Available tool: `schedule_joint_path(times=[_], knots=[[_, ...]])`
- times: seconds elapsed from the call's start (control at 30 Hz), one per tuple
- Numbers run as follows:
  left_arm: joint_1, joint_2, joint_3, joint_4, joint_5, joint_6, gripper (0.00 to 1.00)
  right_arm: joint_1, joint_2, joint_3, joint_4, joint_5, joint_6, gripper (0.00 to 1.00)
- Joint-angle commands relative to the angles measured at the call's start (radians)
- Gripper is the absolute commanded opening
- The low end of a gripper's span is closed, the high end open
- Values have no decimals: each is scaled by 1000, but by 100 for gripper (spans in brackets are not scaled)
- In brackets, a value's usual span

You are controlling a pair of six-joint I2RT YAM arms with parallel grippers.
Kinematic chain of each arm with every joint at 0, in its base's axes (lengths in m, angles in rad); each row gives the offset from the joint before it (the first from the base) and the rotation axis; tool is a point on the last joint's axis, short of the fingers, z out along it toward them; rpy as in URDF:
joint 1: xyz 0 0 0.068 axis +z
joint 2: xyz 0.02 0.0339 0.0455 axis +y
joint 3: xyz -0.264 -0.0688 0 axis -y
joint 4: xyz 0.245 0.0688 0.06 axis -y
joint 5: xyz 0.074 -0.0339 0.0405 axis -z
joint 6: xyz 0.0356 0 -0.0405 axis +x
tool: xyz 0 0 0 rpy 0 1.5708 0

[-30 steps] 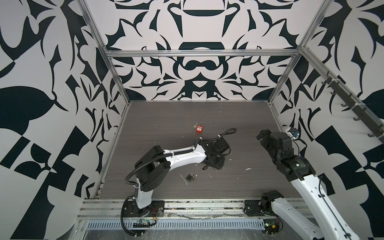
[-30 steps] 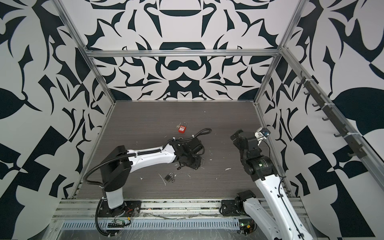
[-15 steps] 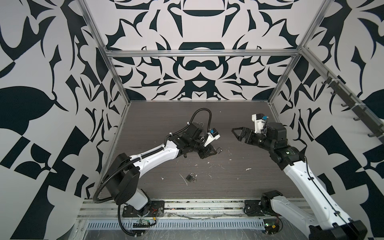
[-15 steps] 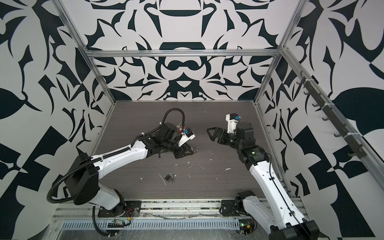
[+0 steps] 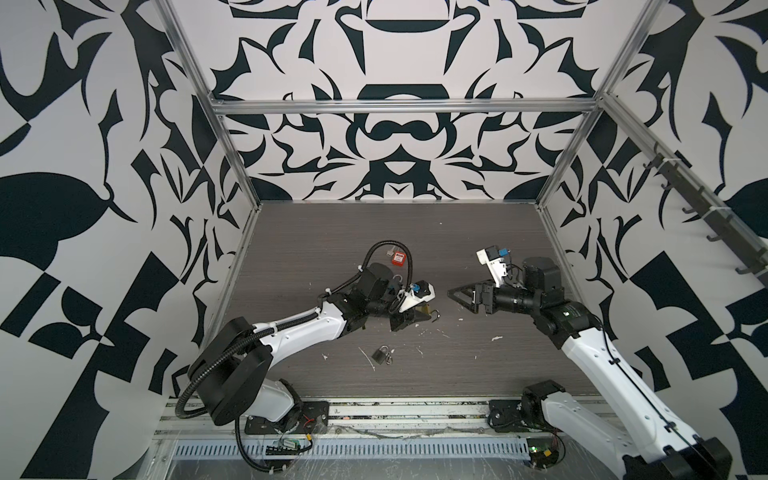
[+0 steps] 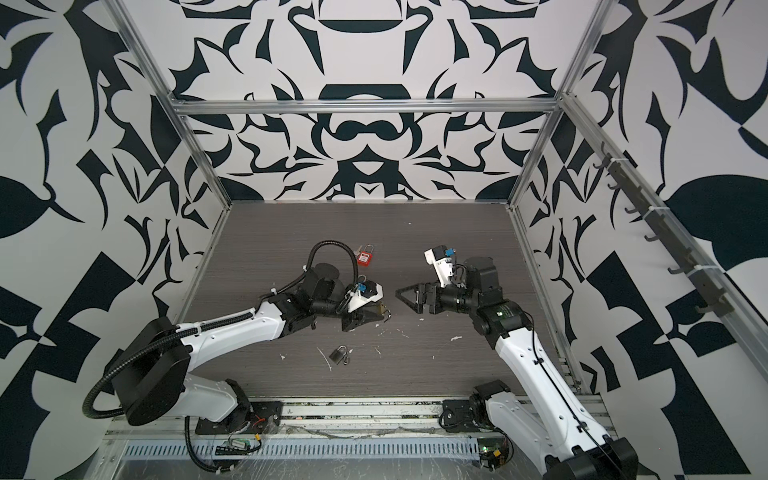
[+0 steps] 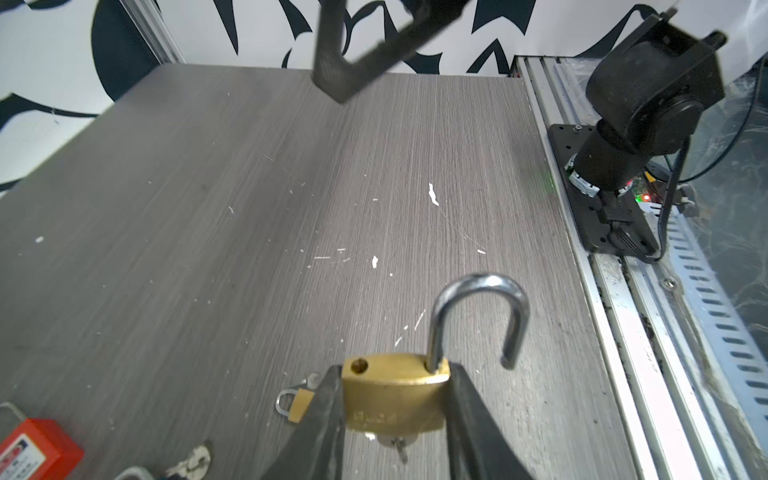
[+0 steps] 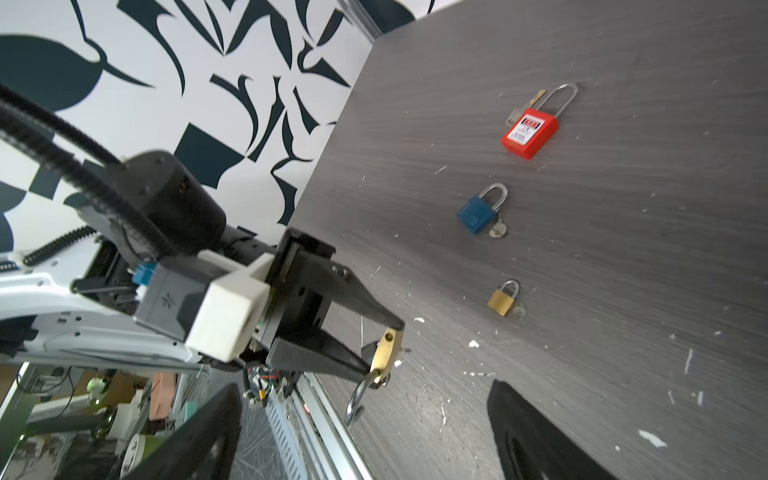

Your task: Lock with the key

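Note:
My left gripper [image 7: 395,374] is shut on the body of a brass padlock [image 7: 395,399] and holds it above the table. Its steel shackle [image 7: 478,316] stands swung open. A small key [image 7: 400,448] sticks out of the padlock's underside. In both top views this gripper [image 5: 424,316] [image 6: 379,311] is near the table's middle, the shackle [image 5: 436,316] pointing right. My right gripper [image 5: 455,294] [image 6: 402,293] faces it across a small gap. In the right wrist view its fingers [image 8: 532,436] stand wide open and empty, with the held padlock [image 8: 384,351] ahead of them.
On the grey table [image 5: 332,232] lie a red padlock [image 5: 398,258] [image 8: 530,133], a blue padlock [image 8: 478,214] and a small brass padlock [image 8: 503,301] [image 7: 297,405] near the front. White flecks dot the surface. Patterned walls enclose three sides.
A second ago my left gripper was low over the table and the right arm folded back. Now the left holds the brass padlock up and the right has reached in to face it.

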Motion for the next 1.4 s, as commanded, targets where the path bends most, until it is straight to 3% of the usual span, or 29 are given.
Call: schedule_joint_path(times=[0.0,0.27,0.67,0.97,1.37], knots=[[6,25,11,72,35,21,0,49,-33,-2,-66,31,-47,91],[25,51,36,58,82,-7,0,215,36,11,-138,220,-107,78],[27,28,35,24,87,-9,0,241,136,50,-120,347,-129,55],[26,25,47,-14,126,14,0,241,151,73,-87,461,-105,54],[25,23,62,-45,120,25,0,242,154,88,-63,491,-26,61]])
